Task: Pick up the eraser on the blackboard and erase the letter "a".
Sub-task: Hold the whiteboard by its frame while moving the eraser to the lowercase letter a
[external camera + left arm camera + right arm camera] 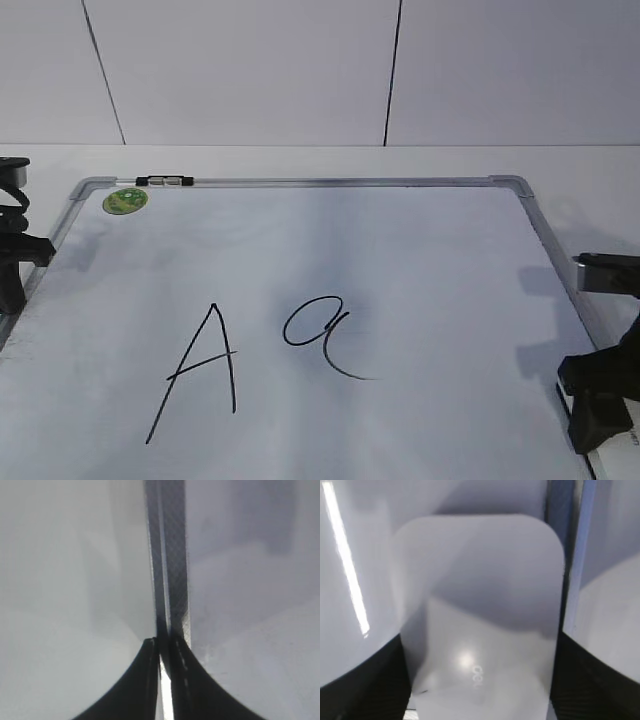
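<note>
Filling the right wrist view, the eraser (480,620) lies flat on the blackboard (420,260) beside its right frame, with the right end effector (480,700) spread wide, one finger on either side of it, not visibly touching. At the board's left frame, the left end effector (165,680) has its fingers pressed together. Near the board's middle, the letter "a" (322,335) sits right of a capital "A" (200,370).

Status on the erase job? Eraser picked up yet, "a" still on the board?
Nothing erased: the letter "a" is intact on the blackboard, beside the capital "A". In hand: the right gripper straddles the eraser, fingers either side; whether it is gripped or lifted is unclear. The left gripper sits closed at the frame. Left: lift, carry, wipe.
</note>
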`<action>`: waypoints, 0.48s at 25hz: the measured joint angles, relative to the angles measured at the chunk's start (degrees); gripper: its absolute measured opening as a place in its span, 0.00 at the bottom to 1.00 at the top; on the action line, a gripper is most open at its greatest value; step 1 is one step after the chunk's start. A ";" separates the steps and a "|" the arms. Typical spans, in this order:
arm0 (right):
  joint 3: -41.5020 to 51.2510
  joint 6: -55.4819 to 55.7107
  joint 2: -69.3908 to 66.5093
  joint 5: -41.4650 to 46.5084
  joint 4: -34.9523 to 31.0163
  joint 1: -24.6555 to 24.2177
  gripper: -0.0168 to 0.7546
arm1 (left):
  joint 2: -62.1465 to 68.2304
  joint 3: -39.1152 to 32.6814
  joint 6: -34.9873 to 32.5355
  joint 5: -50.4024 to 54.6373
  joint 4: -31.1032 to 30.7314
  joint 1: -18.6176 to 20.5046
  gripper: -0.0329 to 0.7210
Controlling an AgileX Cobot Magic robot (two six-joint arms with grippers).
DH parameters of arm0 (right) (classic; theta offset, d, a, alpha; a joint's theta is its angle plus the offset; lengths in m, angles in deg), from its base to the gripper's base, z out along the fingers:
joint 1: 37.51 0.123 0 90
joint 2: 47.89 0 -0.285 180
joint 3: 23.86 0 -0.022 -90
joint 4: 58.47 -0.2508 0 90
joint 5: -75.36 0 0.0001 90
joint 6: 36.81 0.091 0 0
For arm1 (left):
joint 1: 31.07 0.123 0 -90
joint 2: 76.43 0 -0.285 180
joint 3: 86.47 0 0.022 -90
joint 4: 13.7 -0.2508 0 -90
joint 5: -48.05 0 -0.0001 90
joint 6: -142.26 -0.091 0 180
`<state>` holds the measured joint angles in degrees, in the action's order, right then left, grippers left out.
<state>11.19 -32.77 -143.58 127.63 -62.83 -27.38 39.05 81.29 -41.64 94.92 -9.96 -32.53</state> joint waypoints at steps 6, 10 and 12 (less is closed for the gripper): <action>-2.11 0.12 -0.47 3.22 0.11 0.00 0.73 | 0.00 0.00 0.00 0.00 0.00 0.00 0.09; -4.82 0.23 -0.47 7.20 0.11 0.00 0.72 | 0.00 0.00 0.00 0.00 0.00 0.00 0.09; -5.92 0.23 -0.47 8.25 0.11 0.00 0.72 | 0.00 0.00 0.00 0.00 0.00 0.00 0.09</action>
<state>5.27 -32.54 -144.05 135.88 -62.72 -27.38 39.05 81.29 -41.64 94.92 -9.96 -32.53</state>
